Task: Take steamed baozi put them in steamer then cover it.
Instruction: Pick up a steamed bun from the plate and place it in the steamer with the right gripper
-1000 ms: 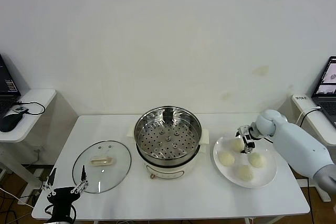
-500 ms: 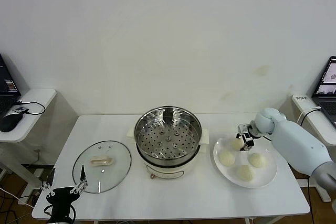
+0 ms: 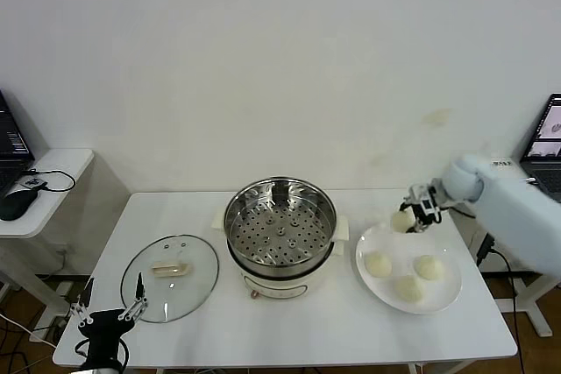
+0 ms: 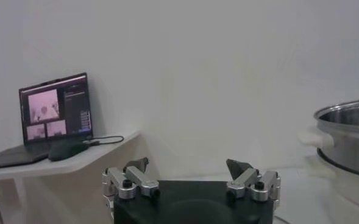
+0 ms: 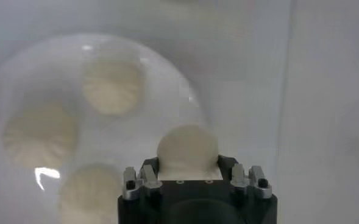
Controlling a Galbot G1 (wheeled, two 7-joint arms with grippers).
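A: Above the plate [image 3: 438, 297], at its far edge, the right pincer [image 3: 409, 219] is clenched round one bun [image 3: 401, 221], lifted clear; three buns [image 3: 378, 264] lie on the plate below.

B: And the steamer [image 3: 280, 229]?

A: Beside the plate, open, nothing on its tray. The lid [image 3: 170, 276] lies on the surface [image 3: 333, 330] beyond it, near the idle left pincer [image 3: 109, 312], fingers spread.

B: Handling?

A: Likely light, soft, easily dented; gentle pressure on the sides seems wise.
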